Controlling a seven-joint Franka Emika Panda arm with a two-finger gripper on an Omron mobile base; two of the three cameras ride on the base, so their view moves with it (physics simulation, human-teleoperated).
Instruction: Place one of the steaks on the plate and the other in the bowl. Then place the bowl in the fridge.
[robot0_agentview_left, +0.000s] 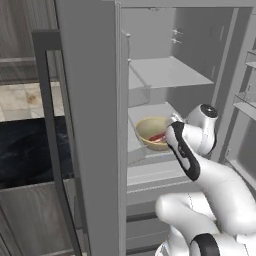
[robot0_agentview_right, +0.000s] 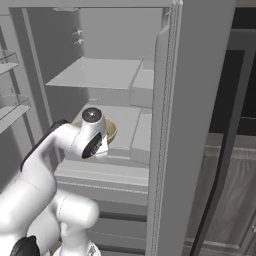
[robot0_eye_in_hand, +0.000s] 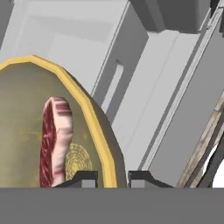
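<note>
The tan-yellow bowl (robot0_agentview_left: 148, 129) is inside the open fridge (robot0_agentview_left: 95, 125), on or just above its lower shelf (robot0_agentview_left: 150, 111). A pinkish-red marbled steak (robot0_eye_in_hand: 54, 140) lies in the bowl (robot0_eye_in_hand: 26, 109); it shows as a red patch (robot0_agentview_left: 158, 137) in the left base view. My gripper (robot0_eye_in_hand: 113, 178) is shut on the bowl's near rim, one fingertip (robot0_eye_in_hand: 84, 177) inside the wall and the other outside. In the right base view my wrist covers most of the bowl (robot0_agentview_right: 112, 130). The plate is out of view.
An upper fridge shelf (robot0_agentview_left: 167, 72) spans above the bowl. The open left door (robot0_agentview_left: 92, 150) and right door (robot0_agentview_right: 195, 125) flank my arm. Door bins (robot0_agentview_left: 247, 100) hang at the right. Drawers (robot0_agentview_right: 105, 180) sit below. A dark counter (robot0_agentview_left: 25, 150) lies to the left.
</note>
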